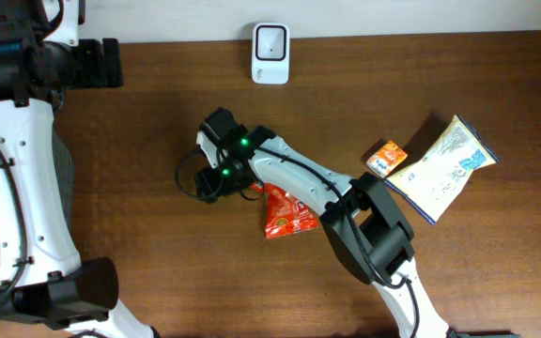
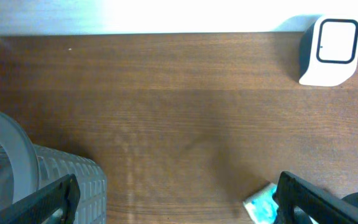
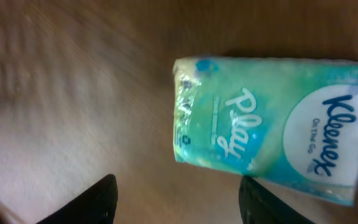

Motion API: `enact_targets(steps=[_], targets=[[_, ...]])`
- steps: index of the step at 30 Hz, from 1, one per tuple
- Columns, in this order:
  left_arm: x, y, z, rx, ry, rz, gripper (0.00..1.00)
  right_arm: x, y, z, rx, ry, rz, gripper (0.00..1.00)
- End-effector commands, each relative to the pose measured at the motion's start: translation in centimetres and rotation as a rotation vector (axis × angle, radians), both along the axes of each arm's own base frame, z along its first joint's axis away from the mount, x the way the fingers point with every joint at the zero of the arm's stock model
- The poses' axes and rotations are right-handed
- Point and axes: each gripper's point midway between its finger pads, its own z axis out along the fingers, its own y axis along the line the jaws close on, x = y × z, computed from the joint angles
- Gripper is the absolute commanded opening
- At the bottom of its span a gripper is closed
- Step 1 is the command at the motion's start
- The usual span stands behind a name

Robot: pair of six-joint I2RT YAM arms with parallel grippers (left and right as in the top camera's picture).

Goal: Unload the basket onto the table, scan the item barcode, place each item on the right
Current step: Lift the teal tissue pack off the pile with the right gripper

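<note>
Count: one white scanner (image 1: 270, 53); four items: tissue pack (image 3: 260, 118), red packet (image 1: 285, 214), orange box (image 1: 386, 157), white-yellow bag (image 1: 440, 169).
Tissue pack lies flat in front of the scanner, slightly toward the left arm's side, just beyond the right gripper (image 3: 178, 190). Its jaws are parted, with nothing between.
Left gripper (image 2: 178, 193) spread wide, empty.
Grey basket (image 2: 61, 165) far left of scanner: contents not visible.
Table (image 1: 139, 122): dark wood. White wall behind scanner.
</note>
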Motion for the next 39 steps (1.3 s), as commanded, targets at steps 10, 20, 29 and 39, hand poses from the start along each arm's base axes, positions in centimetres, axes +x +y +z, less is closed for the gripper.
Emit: enact_targets(steps=[10,20,29,39], targets=[[0.0,0.2,-0.2,0.000,0.004,-0.009,0.99,9.7,-3.9,6.0,-0.050,-0.362,0.069,0.53],[0.0,0.2,-0.2,0.000,0.004,-0.008,0.99,8.6,0.2,3.2,-0.127,-0.600,0.455,0.61],[0.0,0.2,-0.2,0.000,0.004,-0.008,0.99,5.2,3.1,1.1,-0.062,-0.556,0.573,0.62],[0.0,0.2,-0.2,0.000,0.004,-0.008,0.99,6.7,2.3,-1.4,-0.197,-0.619,0.584,0.64]])
